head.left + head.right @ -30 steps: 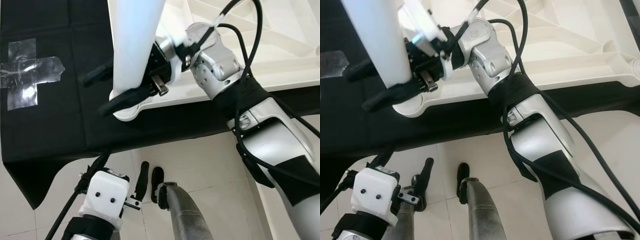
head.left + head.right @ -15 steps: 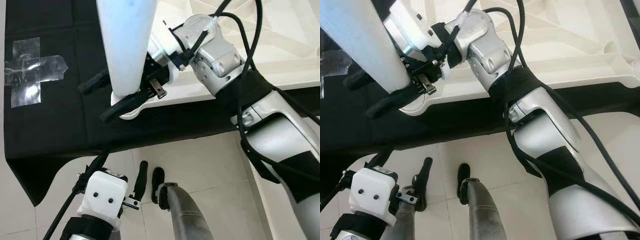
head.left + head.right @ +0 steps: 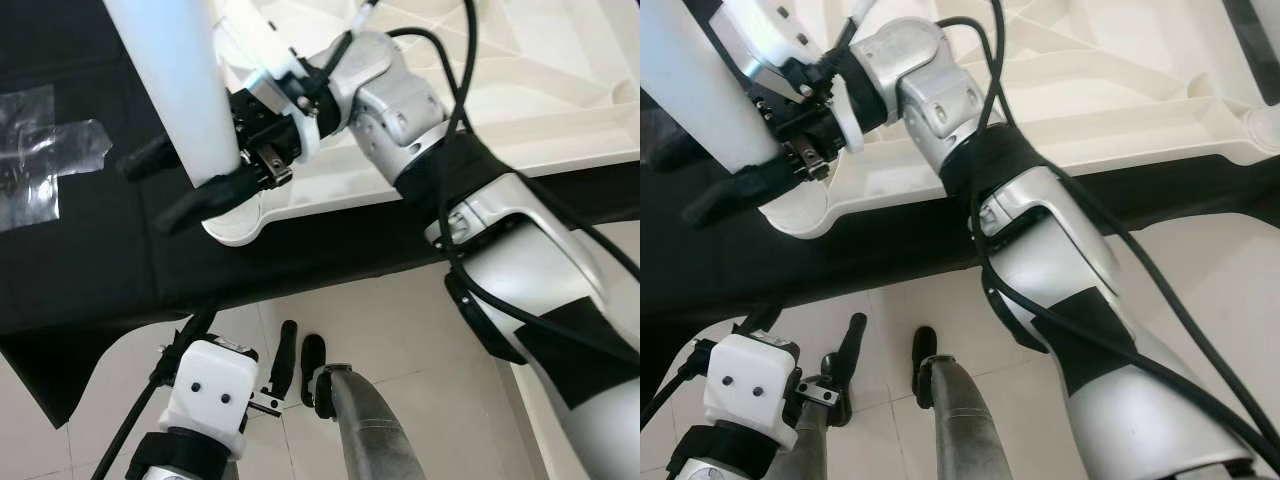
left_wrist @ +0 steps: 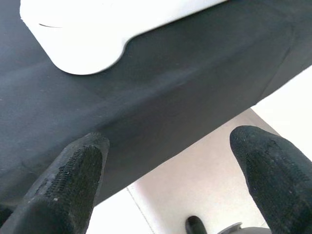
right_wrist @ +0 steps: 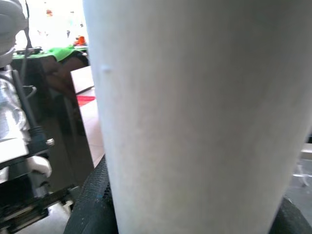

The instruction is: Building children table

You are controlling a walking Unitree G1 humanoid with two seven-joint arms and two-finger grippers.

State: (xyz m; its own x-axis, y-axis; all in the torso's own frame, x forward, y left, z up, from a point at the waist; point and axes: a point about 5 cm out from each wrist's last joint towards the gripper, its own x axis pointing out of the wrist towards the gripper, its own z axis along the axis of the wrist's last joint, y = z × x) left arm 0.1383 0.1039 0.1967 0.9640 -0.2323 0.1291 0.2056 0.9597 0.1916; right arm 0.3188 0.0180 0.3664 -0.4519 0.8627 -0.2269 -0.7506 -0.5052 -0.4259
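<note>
— Where's the right gripper (image 3: 185, 185)?

— Its two black fingers are clamped around the white table leg (image 3: 175, 85), near the leg's lower end, just over the rounded corner of the white tabletop (image 3: 560, 120).

— And the tabletop?

— Lying underside up on the black cloth (image 3: 90, 270).

— The left gripper (image 3: 298, 365)?

— High over the tiled floor (image 3: 400, 310), just in front of the table's edge, fingers apart, holding nothing.
</note>
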